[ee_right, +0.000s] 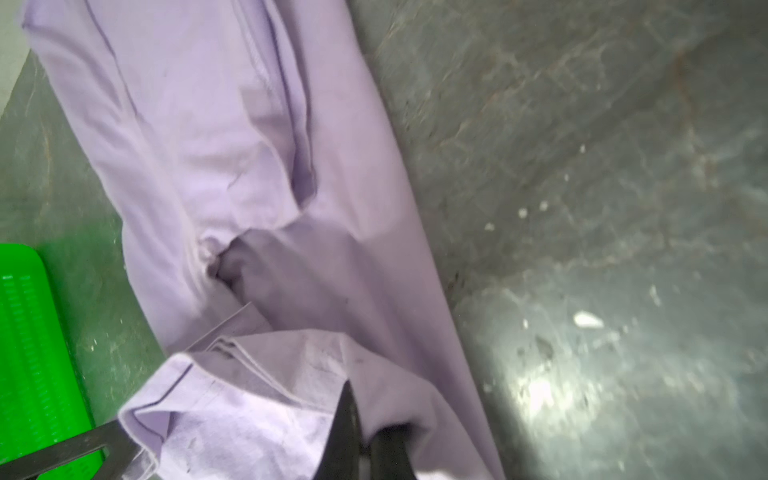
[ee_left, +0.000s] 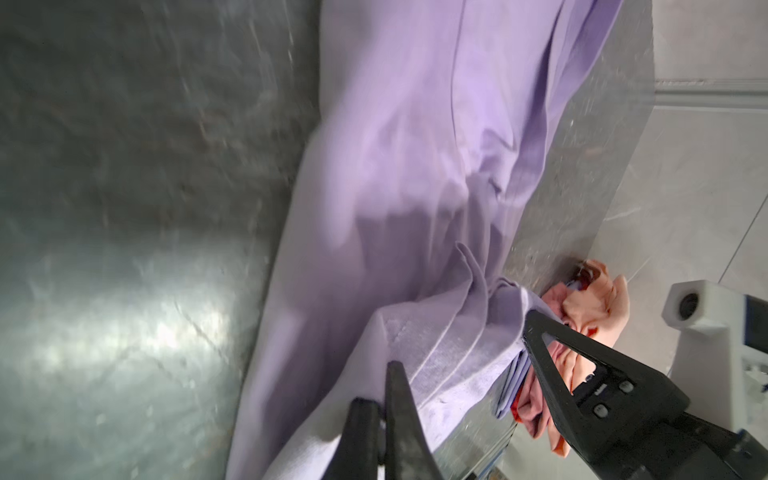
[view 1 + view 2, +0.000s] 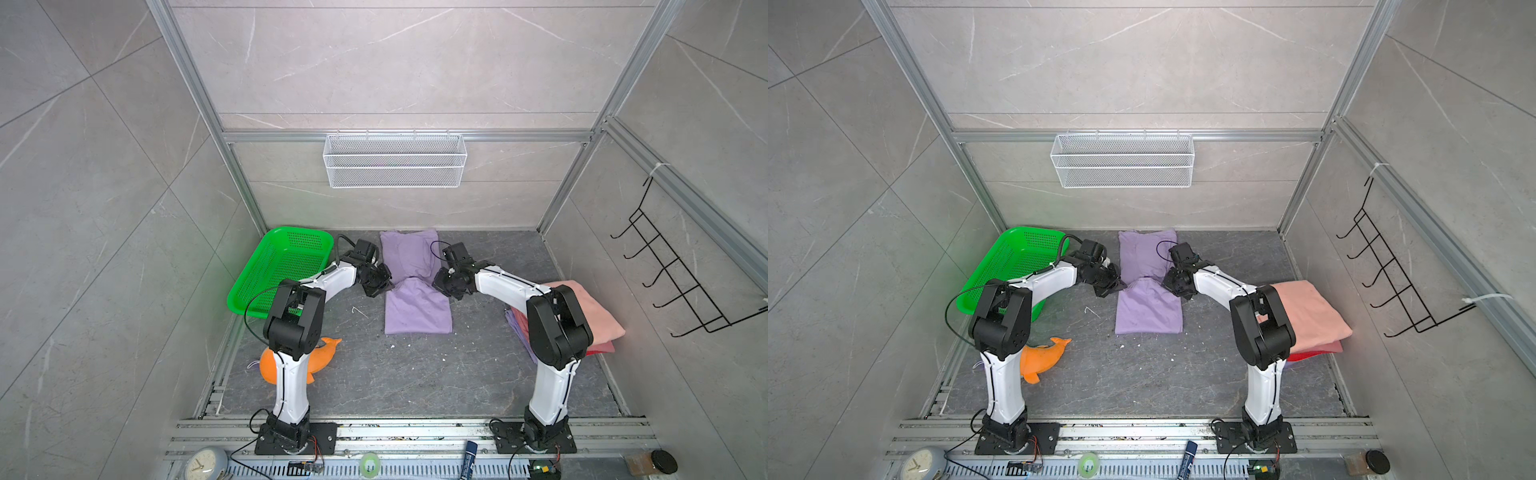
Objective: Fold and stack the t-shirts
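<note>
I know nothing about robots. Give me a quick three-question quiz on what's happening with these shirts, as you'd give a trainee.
1. True or false: the left gripper and right gripper are both shut on the lilac shirt.
2. Which colour tops the stack on the robot's right? A red, B salmon-pink, C green.
3. Fill in: the dolphin and basket both lie on the robot's ___ side.
Key: 1 true; 2 B; 3 left.
</note>
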